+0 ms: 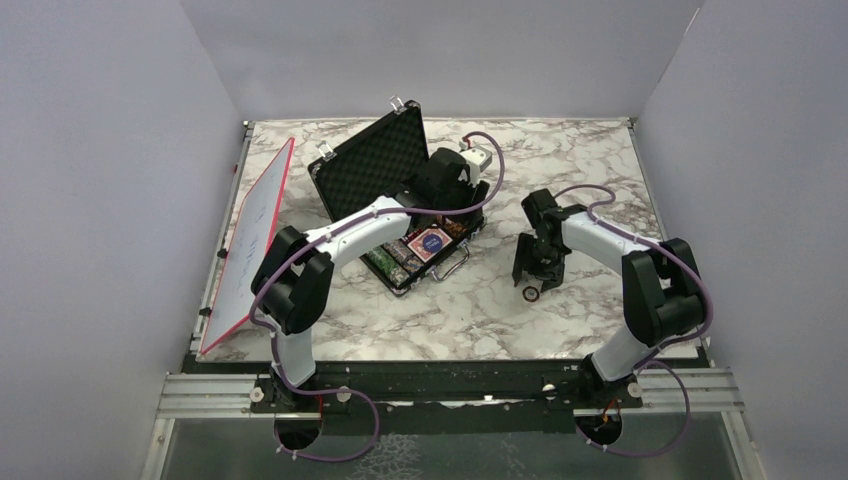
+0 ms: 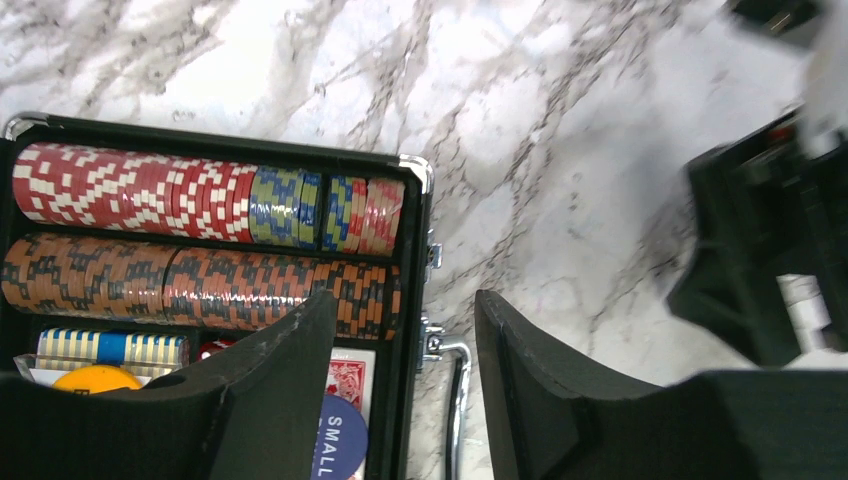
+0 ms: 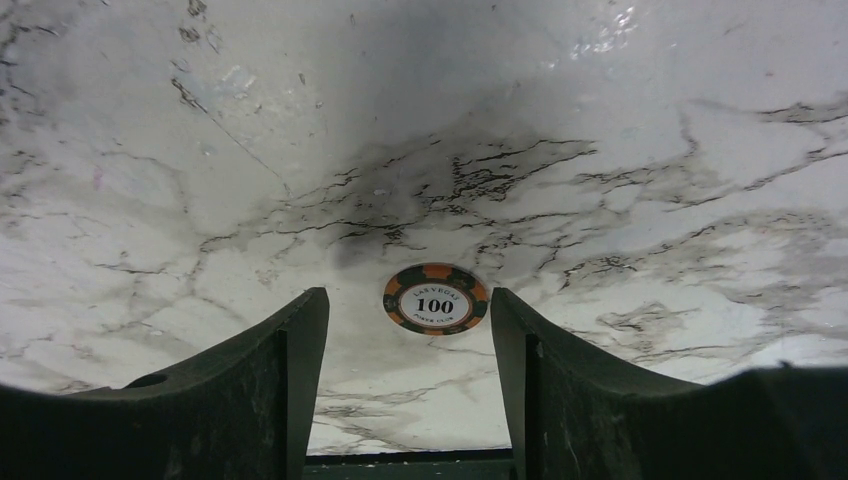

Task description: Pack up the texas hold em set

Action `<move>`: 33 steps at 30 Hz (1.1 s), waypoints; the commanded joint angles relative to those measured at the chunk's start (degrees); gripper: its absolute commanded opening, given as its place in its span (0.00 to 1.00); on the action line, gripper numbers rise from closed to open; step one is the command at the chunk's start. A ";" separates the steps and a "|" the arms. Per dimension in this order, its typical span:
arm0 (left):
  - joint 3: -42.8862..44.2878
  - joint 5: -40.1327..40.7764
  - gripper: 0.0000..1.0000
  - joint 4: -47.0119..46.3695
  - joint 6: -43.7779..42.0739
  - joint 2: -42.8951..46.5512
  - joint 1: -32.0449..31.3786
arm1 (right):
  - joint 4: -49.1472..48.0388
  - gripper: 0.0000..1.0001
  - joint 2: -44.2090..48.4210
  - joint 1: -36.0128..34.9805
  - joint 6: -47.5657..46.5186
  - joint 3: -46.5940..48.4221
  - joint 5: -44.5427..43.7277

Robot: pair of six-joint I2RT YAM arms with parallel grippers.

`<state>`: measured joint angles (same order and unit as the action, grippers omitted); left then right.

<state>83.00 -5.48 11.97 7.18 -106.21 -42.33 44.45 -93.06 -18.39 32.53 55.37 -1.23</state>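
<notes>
bearing the briefcase (image 1: 375, 165), marble table (image 1: 480, 320) sits between grey walls (image 1: 100, 150).

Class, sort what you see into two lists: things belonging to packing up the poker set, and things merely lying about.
Belongs to the job: briefcase, racked chips, loose 100 chip, red-backed cards, blue disc, orange disc.
Just lying about: red-edged white board.

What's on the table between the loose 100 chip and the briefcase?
Nothing: only bare marble tabletop separates the 100 chip from the briefcase, as the top external view shows.
</notes>
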 commanded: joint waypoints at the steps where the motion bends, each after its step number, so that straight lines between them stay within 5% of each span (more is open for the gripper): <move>1: -1.65 -1.91 0.59 -2.80 3.89 3.94 -0.04 | 1.27 0.66 -1.83 -1.02 1.17 -0.81 -3.32; 8: -3.21 -1.91 0.61 -3.50 5.56 5.55 -0.02 | 0.72 0.62 -3.92 -1.03 1.68 -2.22 -2.71; 19: -7.41 -4.08 0.64 -5.32 10.29 7.07 -0.29 | -2.88 0.38 -4.26 -1.03 3.13 -4.16 0.08; 28: -14.24 -6.63 0.69 -10.06 16.61 8.02 -2.50 | -3.50 0.47 -4.16 -1.03 2.94 -4.63 -0.02; 33: -17.37 -7.68 0.70 -13.15 19.19 8.05 -3.43 | -4.54 0.43 -5.38 -1.03 2.90 -6.10 0.47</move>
<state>67.44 -10.70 3.38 23.00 -100.29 -45.01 44.25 -94.65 -19.16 34.46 53.98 -1.67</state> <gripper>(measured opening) 0.694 0.465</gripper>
